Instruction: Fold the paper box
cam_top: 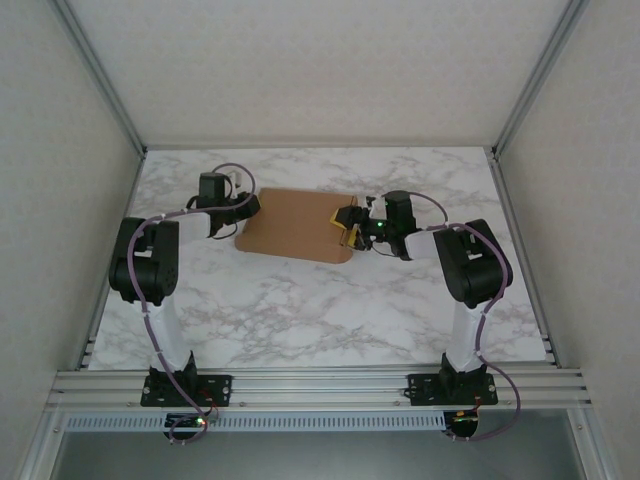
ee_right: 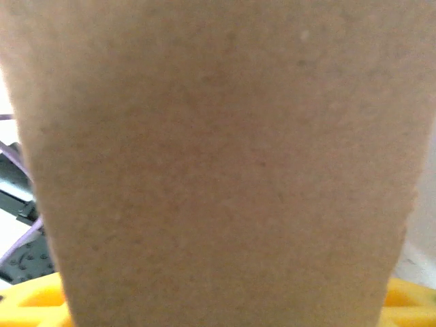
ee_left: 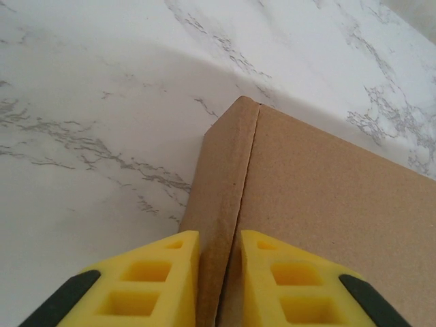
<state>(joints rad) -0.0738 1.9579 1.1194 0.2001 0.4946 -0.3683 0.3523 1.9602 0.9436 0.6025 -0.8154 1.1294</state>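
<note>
Your box [cam_top: 295, 225] lies nearly flat on the worktop [cam_top: 330, 310], toward the far side, between the two arms. It looks late in the fold: the broad panel lies over the walls and a box shape has formed. At its left end one side wall [ee_left: 221, 184] is creased upright, and your left fingers [ee_left: 146, 279] are narrow, opening over the box's left edge. At the right end a flap [ee_right: 218, 157] stands between your right fingers [ee_right: 30, 303], which sit wide to either side; you cannot tell whether they grip it. By my judgement tucking in that flap is left to do.
</note>
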